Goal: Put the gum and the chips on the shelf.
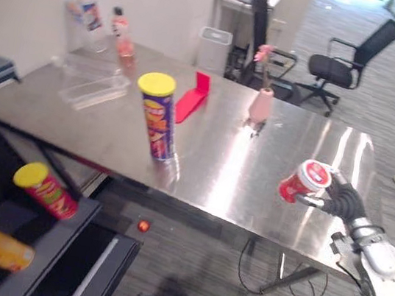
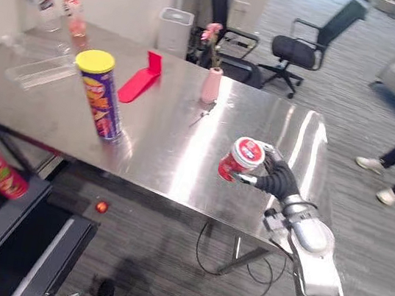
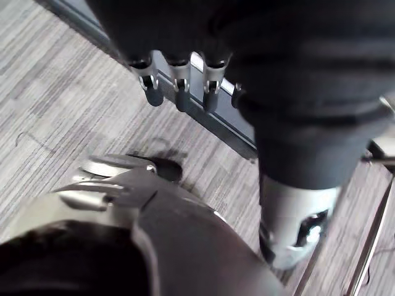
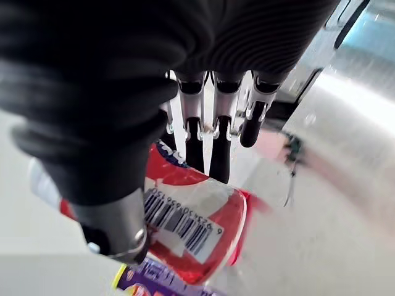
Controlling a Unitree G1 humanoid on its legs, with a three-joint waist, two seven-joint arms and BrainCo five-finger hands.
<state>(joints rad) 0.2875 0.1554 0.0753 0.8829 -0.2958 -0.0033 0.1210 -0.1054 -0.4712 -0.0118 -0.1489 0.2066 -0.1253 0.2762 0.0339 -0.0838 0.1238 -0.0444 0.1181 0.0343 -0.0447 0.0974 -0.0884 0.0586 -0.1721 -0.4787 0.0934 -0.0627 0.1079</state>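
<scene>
R hand (image 2: 278, 181) is curled round the red gum tub (image 2: 240, 159), held over the table (image 2: 176, 141) near its 4 o'clock corner. Purple chips can (image 2: 101, 96) (yellow lid) stands upright on the table, abt 9 o'clock from the gum, well apart; the shelf (image 1: 68, 242) sits at 7 o'clock w/ two more cans (image 1: 46, 190) on it. L hand (image 3: 182, 92) hangs over the floor (image 3: 62, 123), fingers slack.

**No print can be read for sure**

A white barcode label (image 4: 179, 227) with a row of small digits under its bars stands on the red gum can (image 4: 229, 216); the digits are too blurred to tell. The purple chips can (image 1: 158, 123) on the counter (image 1: 217, 167) carries coloured print, too small to read.
</scene>
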